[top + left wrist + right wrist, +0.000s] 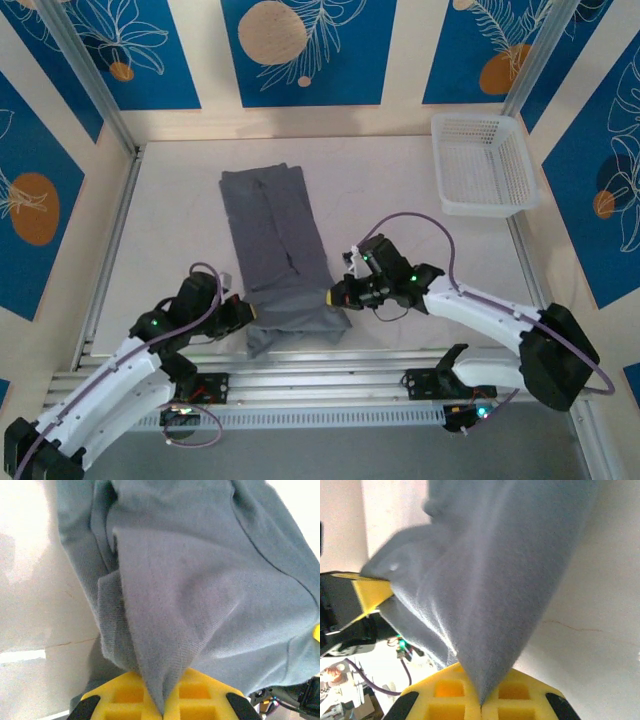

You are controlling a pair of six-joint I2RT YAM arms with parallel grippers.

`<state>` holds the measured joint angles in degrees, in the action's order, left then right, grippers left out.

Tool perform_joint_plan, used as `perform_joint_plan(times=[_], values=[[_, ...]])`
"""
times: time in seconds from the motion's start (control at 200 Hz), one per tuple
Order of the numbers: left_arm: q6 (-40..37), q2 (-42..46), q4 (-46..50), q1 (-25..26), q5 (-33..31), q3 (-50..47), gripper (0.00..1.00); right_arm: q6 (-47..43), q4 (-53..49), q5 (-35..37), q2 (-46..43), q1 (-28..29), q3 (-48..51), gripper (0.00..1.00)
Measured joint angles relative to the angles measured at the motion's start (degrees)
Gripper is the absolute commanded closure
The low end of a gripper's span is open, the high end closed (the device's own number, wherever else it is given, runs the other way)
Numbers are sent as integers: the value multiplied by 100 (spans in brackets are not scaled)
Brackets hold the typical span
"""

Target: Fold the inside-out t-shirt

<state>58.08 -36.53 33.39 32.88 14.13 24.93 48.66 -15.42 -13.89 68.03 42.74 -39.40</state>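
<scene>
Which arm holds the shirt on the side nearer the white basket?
The right arm's fingers, clamped on the t-shirt's near right corner; the left arm's fingers hold the opposite corner.

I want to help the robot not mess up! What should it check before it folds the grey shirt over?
1. Left gripper shut on a near corner of the t-shirt: ok.
2. Right gripper shut on the other near corner: ok.
3. T-shirt narrowed to a long strip: ok.
4. Far end lying flat on the table: ok.
5. White basket apart from the t-shirt: ok.
6. All cloth layers caught in each grip: cannot tell.
</scene>
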Motion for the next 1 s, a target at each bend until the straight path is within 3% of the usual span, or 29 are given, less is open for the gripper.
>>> perform_joint_plan(times=[0.16,0.28,0.535,0.595,0.645,0.67,0.7,0.735,0.87,1.0], values=[[-601,-1054,518,-87,-866,1672,100,-531,-372,205,560,-291,-1362,100],[-1222,-1646,297,-551,-1412,2645,100,-1016,-350,297,1484,-710,-2673,100],[-2041,-3471,-1307,-1926,-1480,3108,100,-1709,-315,138,3777,-1353,-5189,94],[-2168,-3980,-1657,-2144,-1462,3171,100,-1810,-328,98,4280,-1381,-5654,86],[-2264,-4363,-1893,-2291,-1464,3272,83,-1860,-350,44,4721,-1412,-6046,63],[-2288,-4535,-1998,-2358,-1488,3340,67,-1910,-358,55,4916,-1434,-6234,54],[-2330,-4721,-2092,-2452,-1523,3427,50,-1937,-415,55,5143,-1475,-6487,48],[-2400,-4979,-2192,-2601,-1528,3591,39,-1991,-527,63,5423,-1547,-6848,44],[-2577,-5956,-2350,-3169,-1075,4625,28,-2282,-1364,304,6140,-1816,-8216,36],[-2669,-5761,-2524,-3375,-632,4575,25,-2728,-1947,557,5790,-1993,-8109,36]])
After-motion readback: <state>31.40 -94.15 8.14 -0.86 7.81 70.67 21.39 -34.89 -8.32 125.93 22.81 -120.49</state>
